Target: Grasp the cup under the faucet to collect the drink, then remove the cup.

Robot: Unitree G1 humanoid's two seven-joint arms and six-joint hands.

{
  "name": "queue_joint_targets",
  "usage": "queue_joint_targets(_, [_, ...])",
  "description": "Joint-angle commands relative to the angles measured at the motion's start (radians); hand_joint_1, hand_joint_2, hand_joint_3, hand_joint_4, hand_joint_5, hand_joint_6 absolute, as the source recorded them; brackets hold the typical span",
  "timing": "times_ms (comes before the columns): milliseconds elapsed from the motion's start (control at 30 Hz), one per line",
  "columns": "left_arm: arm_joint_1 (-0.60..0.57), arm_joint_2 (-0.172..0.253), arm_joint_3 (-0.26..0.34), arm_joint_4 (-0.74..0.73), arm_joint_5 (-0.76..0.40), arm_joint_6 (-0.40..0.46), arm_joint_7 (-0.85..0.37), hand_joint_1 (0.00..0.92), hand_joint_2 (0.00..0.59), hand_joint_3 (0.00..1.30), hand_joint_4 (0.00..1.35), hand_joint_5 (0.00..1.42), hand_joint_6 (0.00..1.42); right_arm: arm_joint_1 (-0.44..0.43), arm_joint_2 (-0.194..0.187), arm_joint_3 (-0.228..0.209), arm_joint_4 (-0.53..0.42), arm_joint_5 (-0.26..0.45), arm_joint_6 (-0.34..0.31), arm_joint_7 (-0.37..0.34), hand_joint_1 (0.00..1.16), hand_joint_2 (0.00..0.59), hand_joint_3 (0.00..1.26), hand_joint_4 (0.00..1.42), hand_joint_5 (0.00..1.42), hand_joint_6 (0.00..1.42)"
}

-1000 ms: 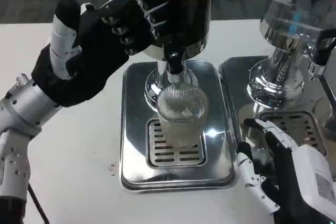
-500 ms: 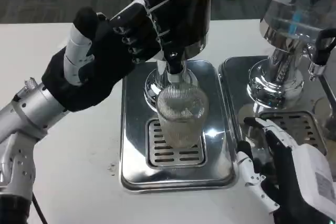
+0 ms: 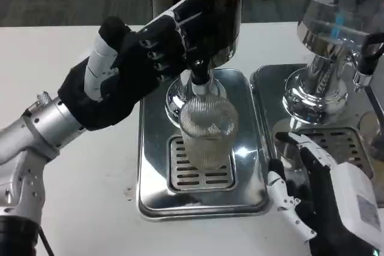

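White table (image 3: 78, 46), two steel drip trays (image 3: 156, 196) side by side. Ribbed cup (image 3: 207, 133) upright on left tray's grate, directly under faucet (image 3: 200, 79). Left hand (image 3: 129, 70) raised beside dispenser, fingers reaching faucet lever; grip not discernible. Right hand (image 3: 324, 199) beside tray, fingers apart, empty.

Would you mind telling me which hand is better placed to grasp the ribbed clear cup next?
The right hand: it waits open, low beside the ribbed clear cup on the drip grille. The left hand is raised at the dark dispenser's tap.
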Motion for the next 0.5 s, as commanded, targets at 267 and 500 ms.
queue_joint_targets(267, [-0.028,0.014,-0.024,0.057,0.069,-0.072,-0.015,0.0,0.059,0.05,0.0,0.0,0.07,0.0,-0.002,0.008,0.011,0.008,-0.001,-0.015,0.21,0.46,0.27,0.17,0.17,0.25])
queue_joint_targets(500, [-0.026,0.022,-0.032,0.06,0.103,-0.123,-0.008,0.0,0.06,0.05,0.0,0.0,0.07,0.008,0.001,0.011,0.01,0.008,-0.002,-0.019,0.21,0.46,0.27,0.16,0.17,0.24])
